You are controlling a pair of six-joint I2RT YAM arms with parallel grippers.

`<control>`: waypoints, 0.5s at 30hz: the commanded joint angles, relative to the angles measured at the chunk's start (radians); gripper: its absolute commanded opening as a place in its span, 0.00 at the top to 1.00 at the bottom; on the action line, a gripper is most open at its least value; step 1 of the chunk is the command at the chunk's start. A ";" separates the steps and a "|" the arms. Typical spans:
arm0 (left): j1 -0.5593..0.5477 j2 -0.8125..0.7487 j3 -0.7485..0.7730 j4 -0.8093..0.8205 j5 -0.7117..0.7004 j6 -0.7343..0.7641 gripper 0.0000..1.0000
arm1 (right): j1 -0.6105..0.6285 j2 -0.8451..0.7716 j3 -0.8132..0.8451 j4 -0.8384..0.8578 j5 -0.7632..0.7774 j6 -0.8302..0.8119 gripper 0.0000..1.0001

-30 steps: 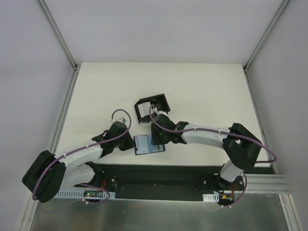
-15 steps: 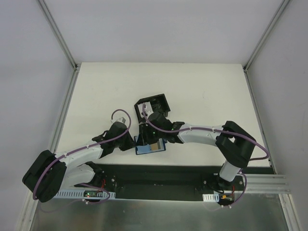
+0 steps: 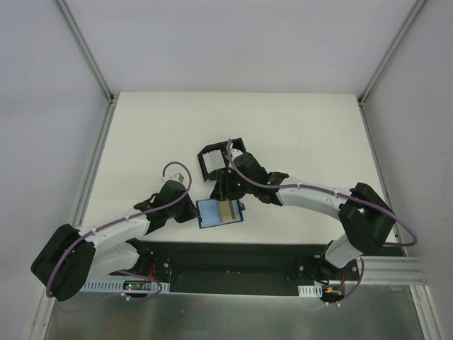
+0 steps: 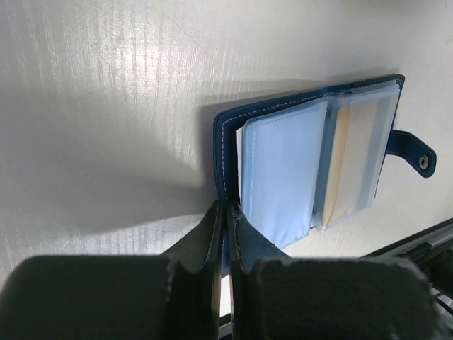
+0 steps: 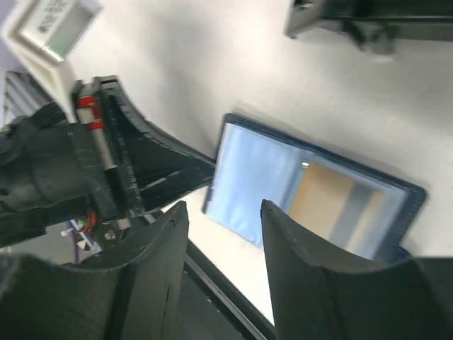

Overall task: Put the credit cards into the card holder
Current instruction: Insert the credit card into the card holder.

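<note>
Currently the small dark blue folding wallet (image 3: 219,212) is lying open on the white tabletop (image 3: 304,134), with its clear plastic sleeves facing up. The left gripper (image 4: 226,212) is clamping the wallet's edge on the side away from the strap. Its two black fingers (image 4: 205,241) are pressing tight together on the blue cover (the pale stitched rim is showing just above them).

The right gripper (image 5: 225,212) is hovering just above the wallet with its jaws standing apart and nothing sitting between them. In the overhead view the right gripper (image 3: 225,193) is hanging over the wallet's far edge.

Inside the wallet, a thin flat pale card with a tan stripe (image 4: 354,163) is sitting in the sleeve on the strap side, blurred by the frosted plastic. The neighbouring sleeve (image 4: 279,173) is showing only pale blue. A short blue strap with a pale snap (image 4: 417,154) is sticking out from the wallet's side opposite the left gripper.

Beyond the wallet's far edge, near it but not touching, a black open-topped plastic box (image 3: 207,161) is resting on the tabletop. The right arm is crossing over part of the box, so I cannot tell whether any card is lying in it.
</note>
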 commanded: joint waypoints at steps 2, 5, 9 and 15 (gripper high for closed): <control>0.007 0.008 0.004 -0.047 -0.002 0.028 1.00 | -0.032 -0.076 0.029 -0.111 0.098 -0.034 0.52; 0.007 0.011 -0.004 -0.044 0.002 0.007 1.00 | -0.052 -0.098 0.021 -0.115 0.095 -0.030 0.51; 0.007 0.014 -0.004 -0.044 0.001 0.008 1.00 | -0.070 -0.113 0.013 -0.138 0.103 -0.039 0.51; 0.007 0.018 -0.005 -0.044 -0.001 0.000 1.00 | -0.110 -0.127 0.019 -0.157 0.097 -0.051 0.48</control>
